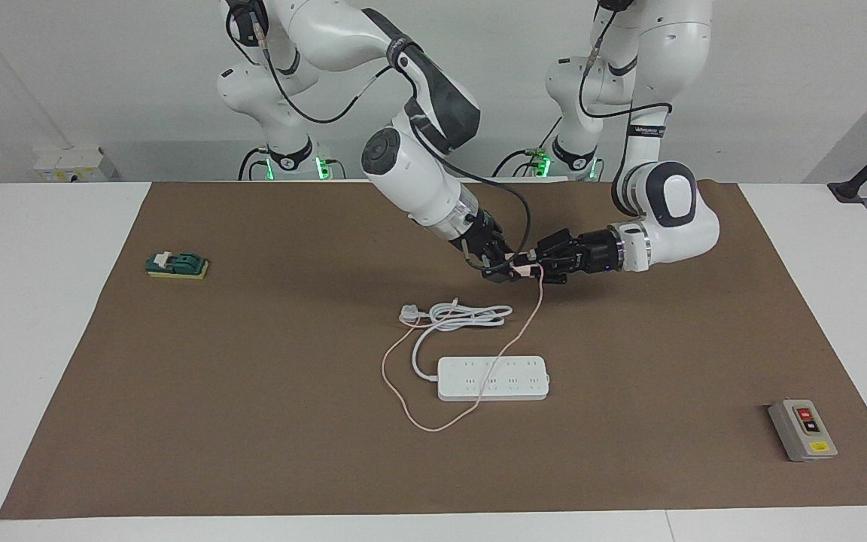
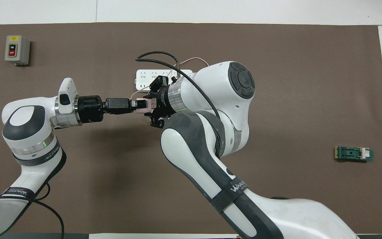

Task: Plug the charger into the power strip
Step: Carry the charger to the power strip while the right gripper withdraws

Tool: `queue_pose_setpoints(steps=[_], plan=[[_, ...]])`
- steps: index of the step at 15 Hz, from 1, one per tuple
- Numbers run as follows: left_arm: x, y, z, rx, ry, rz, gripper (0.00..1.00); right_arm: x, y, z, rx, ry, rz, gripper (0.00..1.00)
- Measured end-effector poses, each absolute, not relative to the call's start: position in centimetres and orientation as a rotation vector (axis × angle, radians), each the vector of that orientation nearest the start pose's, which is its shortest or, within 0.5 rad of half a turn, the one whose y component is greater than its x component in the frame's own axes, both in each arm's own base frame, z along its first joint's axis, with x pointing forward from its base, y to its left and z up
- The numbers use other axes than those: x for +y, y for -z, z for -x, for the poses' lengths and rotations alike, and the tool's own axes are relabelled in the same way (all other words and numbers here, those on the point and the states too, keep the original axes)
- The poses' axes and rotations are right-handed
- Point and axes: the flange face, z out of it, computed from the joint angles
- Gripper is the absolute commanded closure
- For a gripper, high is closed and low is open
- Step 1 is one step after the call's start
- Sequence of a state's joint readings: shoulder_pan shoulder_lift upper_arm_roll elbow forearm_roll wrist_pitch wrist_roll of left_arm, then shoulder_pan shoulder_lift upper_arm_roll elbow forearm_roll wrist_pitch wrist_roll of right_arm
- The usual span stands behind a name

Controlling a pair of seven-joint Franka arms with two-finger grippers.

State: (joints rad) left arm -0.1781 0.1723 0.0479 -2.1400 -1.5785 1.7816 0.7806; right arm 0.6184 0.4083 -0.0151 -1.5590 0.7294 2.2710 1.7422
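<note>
And here we are in what is plainly a robotics lab, a test bench rather than anyone's home or office. Two white industrial arms point(image 1: 418, 150) rise on fixed bases at the edge of a white desk point(image 1: 50, 248), green status lights glowing at their feet, black cabling looped along their joints. A plain brown mat point(image 1: 253, 421) covers the work area, with bare pale walls all round. Scattered well apart on the mat are practice pieces: a grey button box point(image 1: 802, 430), a small green switch block point(image 1: 177, 265), a white power strip point(image 1: 493, 378). A black clamp mount point(image 1: 866, 177) grips the desk's corner.
</note>
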Motion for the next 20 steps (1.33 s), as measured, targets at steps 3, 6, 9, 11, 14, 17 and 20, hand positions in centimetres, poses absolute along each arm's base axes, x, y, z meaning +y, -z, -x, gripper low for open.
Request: queue_pose_setpoints(steps=[3, 6, 9, 11, 14, 17, 20], plan=[[-15.9, -35.9, -53.9, -0.027, -0.058, -1.723, 1.0, 41.5, -44.8, -57.1, 1.788, -0.609, 1.847, 0.0], [-15.9, -36.2, -54.0, -0.065, -0.053, -1.751, 1.0, 40.9, -44.8, -57.6, 1.797, -0.603, 1.837, 0.0], [-15.5, -37.3, -55.3, -0.149, -0.069, -1.823, 1.0, 39.6, -45.3, -58.5, 1.809, -0.586, 1.812, 0.0], [-15.0, -38.2, -57.3, -0.243, -0.101, -1.928, 1.0, 37.7, -46.7, -59.6, 1.816, -0.564, 1.773, 0.0], [-14.3, -38.9, -60.6, -0.464, -0.14, -2.154, 1.0, 33.2, -49.5, -61.3, 1.834, -0.538, 1.714, 0.0], [-15.5, -40.0, -62.6, -0.751, -0.135, -2.31, 1.0, 28.0, -52.0, -62.5, 1.822, -0.512, 1.733, 0.0], [-18.3, -40.1, -63.4, -1.081, -0.171, -2.428, 1.0, 24.2, -53.5, -63.0, 1.744, -0.463, 1.83, 0.0]])
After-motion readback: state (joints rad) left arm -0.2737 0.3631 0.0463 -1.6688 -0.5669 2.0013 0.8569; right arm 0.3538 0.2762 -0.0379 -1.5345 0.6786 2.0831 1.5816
